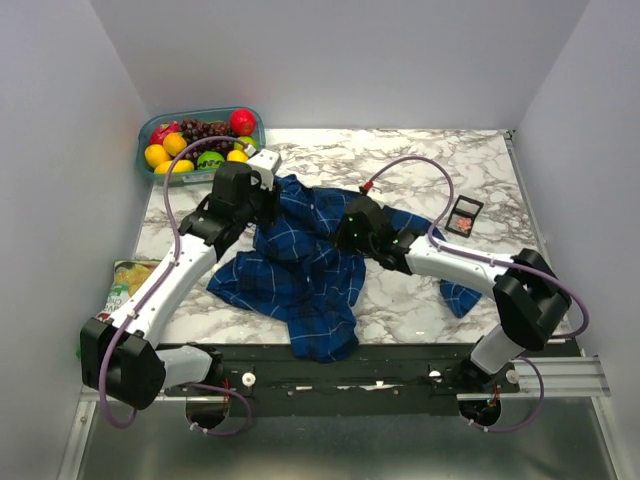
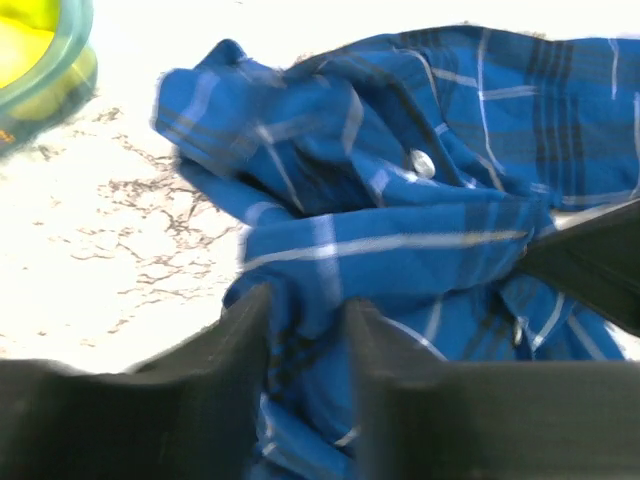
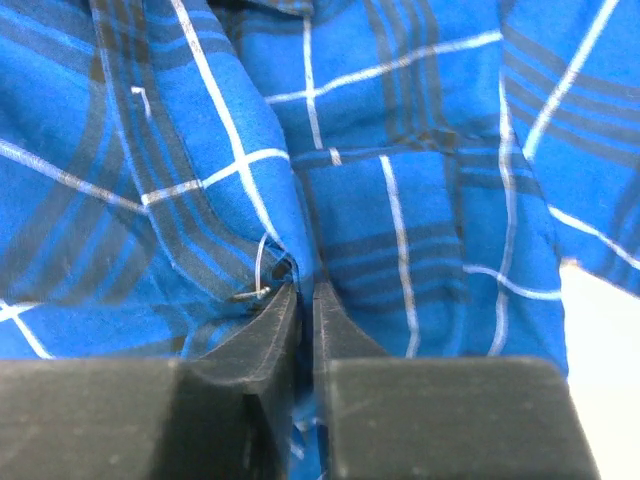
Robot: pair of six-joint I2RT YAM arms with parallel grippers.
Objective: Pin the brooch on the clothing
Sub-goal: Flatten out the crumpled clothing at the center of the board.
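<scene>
The right gripper (image 3: 306, 292) filled the bottom of its wrist view, its two black fingers only a narrow slit apart, with their tips pressed against a raised fold of the shirt (image 3: 400, 200). Whether they pinched that fold could not be told. A small loop of pale thread or wire (image 3: 260, 275) sat at the fold, just beside the tip of the finger on the left of that view. The left gripper (image 2: 308, 300) stood with its jaws parted over a rumpled part of the same blue plaid cloth, fabric showing in the gap, and a white button (image 2: 423, 163) lay just beyond. From above, the shirt was bunched in the middle of the marble table (image 1: 430, 160), with both arms reaching onto it from either side. The brooch (image 1: 461, 219), a small salmon-red spot, rested in an open black case (image 1: 472, 206) on the table to the right of the shirt, apart from both grippers. A tub of fruit (image 1: 200, 140) stood in the far left corner, and a snack bag (image 1: 125, 280) lay at the left edge.
</scene>
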